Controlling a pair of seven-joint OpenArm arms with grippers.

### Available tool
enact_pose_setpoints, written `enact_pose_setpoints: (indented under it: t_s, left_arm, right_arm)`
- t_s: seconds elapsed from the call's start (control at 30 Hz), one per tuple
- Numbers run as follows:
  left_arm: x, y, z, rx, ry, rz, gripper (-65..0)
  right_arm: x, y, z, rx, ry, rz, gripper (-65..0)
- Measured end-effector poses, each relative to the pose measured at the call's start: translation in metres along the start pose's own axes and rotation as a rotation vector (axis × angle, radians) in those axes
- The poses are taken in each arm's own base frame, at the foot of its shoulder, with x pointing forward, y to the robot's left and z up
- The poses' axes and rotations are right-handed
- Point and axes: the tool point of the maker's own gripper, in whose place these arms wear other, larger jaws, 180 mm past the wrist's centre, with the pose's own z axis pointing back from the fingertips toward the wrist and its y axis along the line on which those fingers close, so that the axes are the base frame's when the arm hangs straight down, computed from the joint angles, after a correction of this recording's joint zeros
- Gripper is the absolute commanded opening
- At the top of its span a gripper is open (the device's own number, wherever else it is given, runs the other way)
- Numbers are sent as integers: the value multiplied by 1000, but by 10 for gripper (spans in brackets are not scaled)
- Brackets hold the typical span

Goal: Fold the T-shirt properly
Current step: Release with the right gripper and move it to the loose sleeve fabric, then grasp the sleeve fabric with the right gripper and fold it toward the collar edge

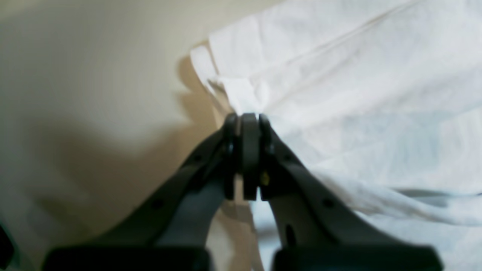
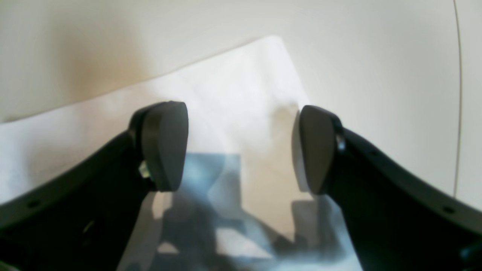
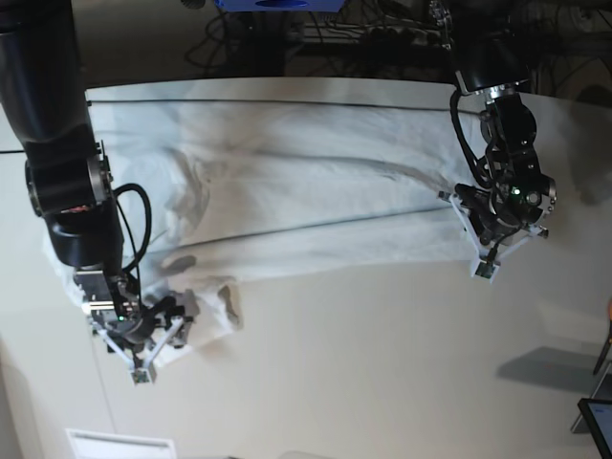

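Note:
The white T-shirt lies spread across the far half of the cream table, wrinkled, with one sleeve bunched at the near left. In the base view my left gripper is at the shirt's right edge. The left wrist view shows that gripper shut on a pinched fold of the T-shirt, which is pulled up into a ridge. My right gripper is at the bunched sleeve. In the right wrist view it stands wide open just above a flat corner of the T-shirt, with nothing between its fingers.
Dark cables and equipment crowd the space beyond the table's far edge, with a blue object among them. A thin dark line runs across the table near the back. A white plate sits at the near left, and a dark object at the near right.

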Motion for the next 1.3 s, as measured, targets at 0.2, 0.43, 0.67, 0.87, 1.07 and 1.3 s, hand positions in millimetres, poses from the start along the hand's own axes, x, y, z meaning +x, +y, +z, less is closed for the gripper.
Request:
enact_pose_setpoints:
  t_s: [0.2,0.43,0.67,0.87,1.07,1.3]
  left_arm:
    - [1,0,0,0,-3,1,-650]
    - [3,0,0,1,-6,2,-650]
    - [3,0,0,1,-5,2,-650]
    - [3,0,0,1,-5,1,-650]
    - [3,1,1,4,-6,0,-650]
    - [3,2,1,4,-6,1,-650]
  right_arm:
    - [-3,3,-1,7,0,16,-361]
    - [-3,10,-1,25,-6,10,-641]
    - [-2,10,-1,24,-1,11,-647]
    - [-1,16,7,39,28,3,-647]
    - [8,2,44,23,1,-76,-649]
    - [37,2,104,13,-62,-103,-649]
